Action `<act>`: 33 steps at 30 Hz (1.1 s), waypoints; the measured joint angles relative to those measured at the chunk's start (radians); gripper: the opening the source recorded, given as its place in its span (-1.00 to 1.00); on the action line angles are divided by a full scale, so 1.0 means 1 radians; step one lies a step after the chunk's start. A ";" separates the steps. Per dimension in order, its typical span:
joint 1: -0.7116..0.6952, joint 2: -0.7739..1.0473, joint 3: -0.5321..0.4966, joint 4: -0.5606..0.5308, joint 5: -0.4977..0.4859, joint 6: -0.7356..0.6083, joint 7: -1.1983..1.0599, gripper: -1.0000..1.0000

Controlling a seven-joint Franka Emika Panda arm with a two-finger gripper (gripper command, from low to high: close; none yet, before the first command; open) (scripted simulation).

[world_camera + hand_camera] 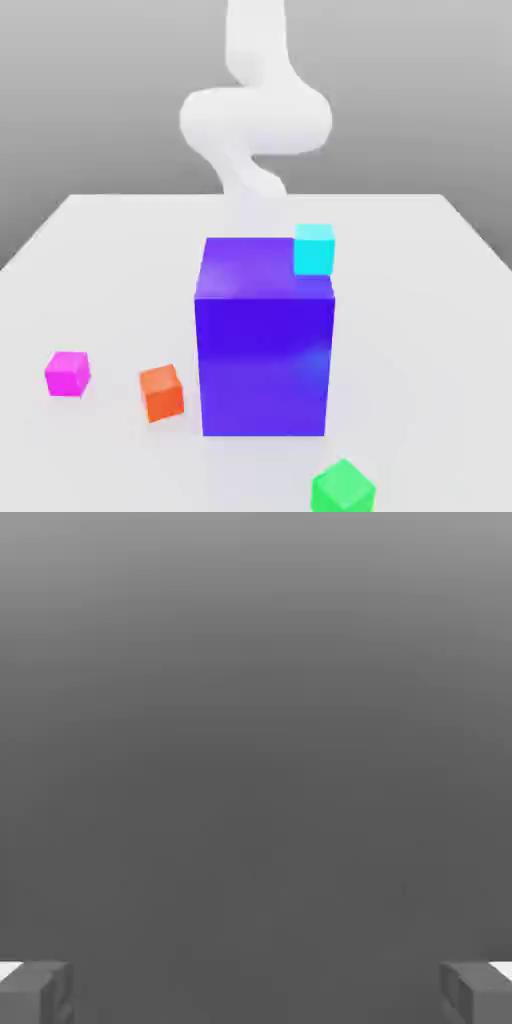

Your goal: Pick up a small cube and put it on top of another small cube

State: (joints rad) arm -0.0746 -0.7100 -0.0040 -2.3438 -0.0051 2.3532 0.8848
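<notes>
The small magenta cube (67,373) rests on the white table (430,300) at the exterior view's left, near the front. The small green cube (342,488) sits at the front edge, right of centre, far from the magenta one. My white arm (255,120) rises behind the tall blue-purple block (263,340), well away from both cubes. In the hand view my gripper (256,994) is open, its two fingertips (35,992) set wide apart with nothing between them, facing a plain grey background.
The tall blue-purple block stands mid-table between the arm and the two small cubes. An orange cube (161,392) lies just left of the block's base. A cyan cube (314,249) shows at the block's upper right corner; on it or behind it, I cannot tell.
</notes>
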 joint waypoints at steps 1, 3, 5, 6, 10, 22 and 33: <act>-0.031 0.040 -0.004 -0.019 -0.004 0.024 0.039 0.00; -0.089 0.115 -0.012 -0.056 -0.012 0.068 0.113 0.00; -0.143 0.189 -0.022 -0.091 -0.019 0.111 0.184 0.00; -0.169 0.225 -0.029 -0.108 -0.024 0.133 0.220 0.00; -0.272 0.370 -0.056 -0.179 -0.033 0.218 0.357 0.00; -0.512 0.807 -0.180 -0.377 0.070 0.479 0.659 0.00; -0.599 1.024 -0.075 -0.345 0.181 0.649 0.592 -1.00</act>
State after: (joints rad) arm -0.6735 0.3139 -0.0787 -2.6891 0.1757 3.0021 1.4772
